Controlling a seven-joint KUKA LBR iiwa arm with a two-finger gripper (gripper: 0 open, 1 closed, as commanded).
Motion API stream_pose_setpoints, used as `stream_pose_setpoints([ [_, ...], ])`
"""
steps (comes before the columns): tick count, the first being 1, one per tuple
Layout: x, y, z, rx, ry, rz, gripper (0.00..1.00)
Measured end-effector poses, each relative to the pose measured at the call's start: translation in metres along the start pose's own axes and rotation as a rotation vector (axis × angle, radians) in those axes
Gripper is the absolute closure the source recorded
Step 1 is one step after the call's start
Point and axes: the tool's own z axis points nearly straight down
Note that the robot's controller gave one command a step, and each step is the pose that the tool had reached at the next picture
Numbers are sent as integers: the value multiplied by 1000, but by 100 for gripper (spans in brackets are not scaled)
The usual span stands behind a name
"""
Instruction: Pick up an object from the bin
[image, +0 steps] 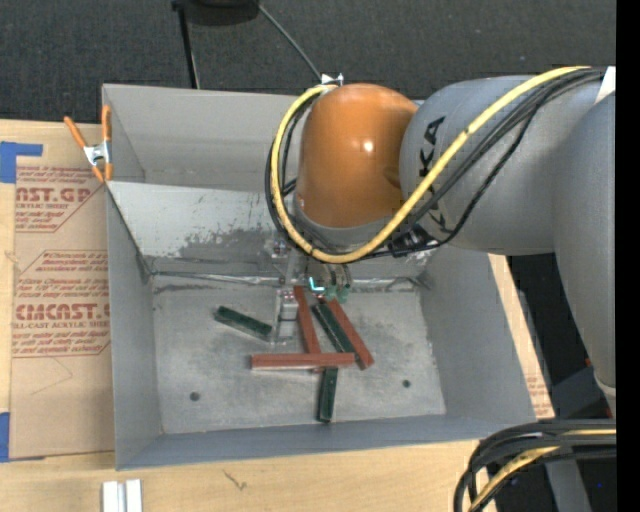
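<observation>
Gripper (293, 298) hung over crossed sticks (300, 362); open or closed could not be told.
Dark green flat plastic stick (335, 332) touched the red-brown flat plastic stick (310, 335) just beside it; both might lift together, then drop.

The arm (520, 170) reaches in from the right, its orange cover (352, 155) over the back half of the bin (180, 400). Below the cover, the pincer (293, 295) sits low at the far end of a heap (320, 348) of red-brown and dark green bars in the bin's middle. Nearest it are a slanted red bar (308, 335) and a green bar (331, 328) just beside it. A lone green bar (243, 321) lies apart to the left.
</observation>
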Motion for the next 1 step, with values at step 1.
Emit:
stream_pose_setpoints([
  [1,-2,-1,-4,-1,-8,1,0],
])
